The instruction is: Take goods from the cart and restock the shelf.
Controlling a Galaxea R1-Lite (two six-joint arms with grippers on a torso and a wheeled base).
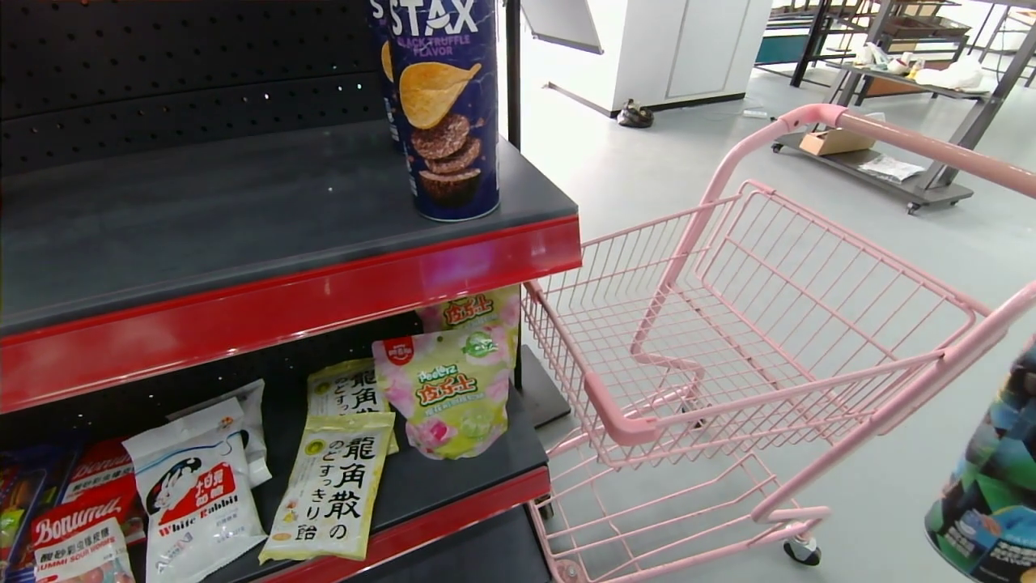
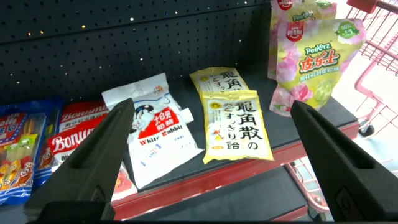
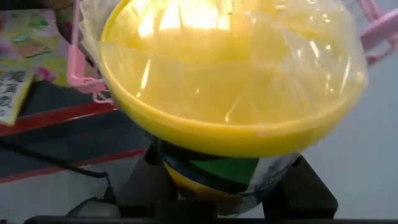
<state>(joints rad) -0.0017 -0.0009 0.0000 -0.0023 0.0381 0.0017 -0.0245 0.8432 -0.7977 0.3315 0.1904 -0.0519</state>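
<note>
Hiding the right gripper (image 3: 221,190) is a yellow-lidded can (image 3: 230,93).

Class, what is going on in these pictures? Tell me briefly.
Restocking is under way. The robot's right gripper holds a yellow-lidded can beside the pink cart. Its left gripper hangs open before the candy bags on the lower shelf. A blue chip can stands on the upper shelf.

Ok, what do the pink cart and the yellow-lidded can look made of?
Pink wire shopping cart: likely coated metal, semi-gloss; thin welded-looking grid and tubular frame. Yellow-lidded printed can: lid seems translucent glossy plastic, light glowing through; body possibly cardboard, unclear.
</note>
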